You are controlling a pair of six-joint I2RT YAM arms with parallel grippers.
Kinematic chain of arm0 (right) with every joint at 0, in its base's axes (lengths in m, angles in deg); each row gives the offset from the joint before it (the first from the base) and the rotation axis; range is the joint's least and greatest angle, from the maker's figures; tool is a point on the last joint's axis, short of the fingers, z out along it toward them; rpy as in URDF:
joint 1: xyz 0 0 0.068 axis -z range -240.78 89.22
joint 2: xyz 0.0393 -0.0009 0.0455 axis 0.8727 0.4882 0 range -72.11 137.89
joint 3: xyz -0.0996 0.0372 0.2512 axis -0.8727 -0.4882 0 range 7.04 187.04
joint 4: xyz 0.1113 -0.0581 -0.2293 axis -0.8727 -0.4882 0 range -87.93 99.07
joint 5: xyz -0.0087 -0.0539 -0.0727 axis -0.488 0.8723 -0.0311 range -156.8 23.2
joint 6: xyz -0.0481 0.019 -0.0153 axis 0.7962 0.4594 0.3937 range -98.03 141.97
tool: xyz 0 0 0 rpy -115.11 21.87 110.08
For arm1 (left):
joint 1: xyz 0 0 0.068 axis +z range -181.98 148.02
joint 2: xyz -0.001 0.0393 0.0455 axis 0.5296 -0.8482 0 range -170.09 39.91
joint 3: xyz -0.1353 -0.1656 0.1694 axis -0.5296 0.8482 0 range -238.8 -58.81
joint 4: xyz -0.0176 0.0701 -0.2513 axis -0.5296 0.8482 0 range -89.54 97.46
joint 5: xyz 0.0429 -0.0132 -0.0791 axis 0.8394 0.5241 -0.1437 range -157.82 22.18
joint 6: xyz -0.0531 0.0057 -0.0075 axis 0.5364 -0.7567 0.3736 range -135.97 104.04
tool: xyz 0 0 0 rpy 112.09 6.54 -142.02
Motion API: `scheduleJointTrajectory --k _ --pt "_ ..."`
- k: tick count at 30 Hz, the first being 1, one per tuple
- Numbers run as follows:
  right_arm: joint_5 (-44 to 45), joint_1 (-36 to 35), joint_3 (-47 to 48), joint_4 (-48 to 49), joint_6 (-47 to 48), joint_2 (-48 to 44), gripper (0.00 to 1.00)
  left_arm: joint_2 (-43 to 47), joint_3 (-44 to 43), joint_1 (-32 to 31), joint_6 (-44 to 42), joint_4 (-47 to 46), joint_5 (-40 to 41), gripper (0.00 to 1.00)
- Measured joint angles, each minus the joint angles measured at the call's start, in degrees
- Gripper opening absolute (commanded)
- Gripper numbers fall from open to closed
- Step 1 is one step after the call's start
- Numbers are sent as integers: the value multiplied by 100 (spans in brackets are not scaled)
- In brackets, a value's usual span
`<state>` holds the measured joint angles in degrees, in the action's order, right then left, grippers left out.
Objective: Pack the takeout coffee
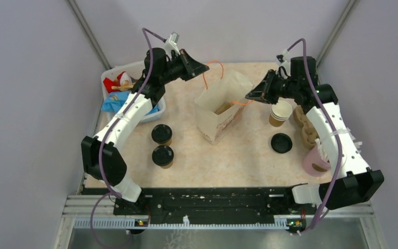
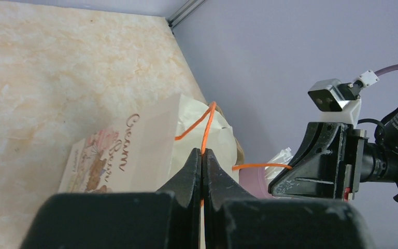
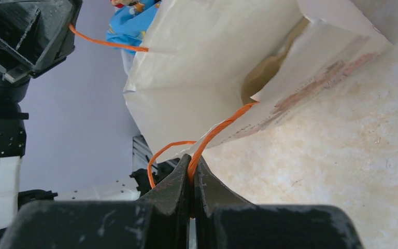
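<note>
We're at the bag (image 1: 215, 122), standing mouth-up in the middle of the tabletop (image 1: 238, 161). Our left pincer (image 1: 205, 67) is clamped fully closed on one orange handle (image 2: 208, 122). Our right pincer (image 1: 248, 96) is closed just as tight on the other handle (image 3: 223, 124). We read this as the bag-opening step, with the two handles drawn apart and the mouth spread. Neither pincer carries a cup.

The coffee is outside the bag, on the tabletop to its left: the far cup (image 1: 161, 134) and the near cup (image 1: 162, 155), both lidded and close together.

Next, we judge, both pincers must let their handles go. The thin paper could sag or tip once let go.

Now the count:
- one bag with two handles
- two lidded cups
- one loose lid (image 1: 281, 142)
- one stack of open cups (image 1: 280, 112), number nested unclear
- one pink cup (image 1: 311, 166)
- one tray (image 1: 301, 120)
- one bin (image 1: 127, 67)
</note>
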<state>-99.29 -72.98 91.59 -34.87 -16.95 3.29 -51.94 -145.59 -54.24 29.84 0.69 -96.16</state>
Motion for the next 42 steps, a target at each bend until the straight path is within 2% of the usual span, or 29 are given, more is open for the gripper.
scheduleJointTrajectory --k 12,13,14,16,17,19,21,22,25,29,33,37,42 --pt "203 181 343 -289 501 179 0 28 -42 0 -162 31 -15 0" --pt "210 195 363 -289 535 221 0 -13 -83 0 -195 35 -15 5" --pt "223 210 365 -267 562 273 1 -70 -149 0 -227 55 -17 13" --pt "243 227 367 -282 627 378 6 -192 -310 0 -317 151 -15 46" --pt "251 229 372 -299 656 428 11 -238 -380 0 -400 219 -13 58" --pt "275 234 409 -413 737 498 23 -293 -557 0 -568 516 4 75" --pt "297 236 470 -538 796 507 38 -264 -680 0 -837 868 59 86" --pt "313 238 542 -621 844 507 47 -240 -697 2 -949 960 81 97" --pt "337 238 857 -885 1034 507 69 55 -706 9 -1390 1626 254 98" --pt "466 238 1294 -1355 1305 505 81 944 -511 17 -1860 2575 686 98" --pt "660 238 1714 -1952 1650 485 85 2455 203 35 -1908 3539 1403 98" --pt "809 238 1867 -2393 1882 308 85 3755 1261 66 -1462 4516 2225 98" --pt "693 238 1425 -2514 1947 -376 85 4155 2323 116 -619 5584 2942 98"
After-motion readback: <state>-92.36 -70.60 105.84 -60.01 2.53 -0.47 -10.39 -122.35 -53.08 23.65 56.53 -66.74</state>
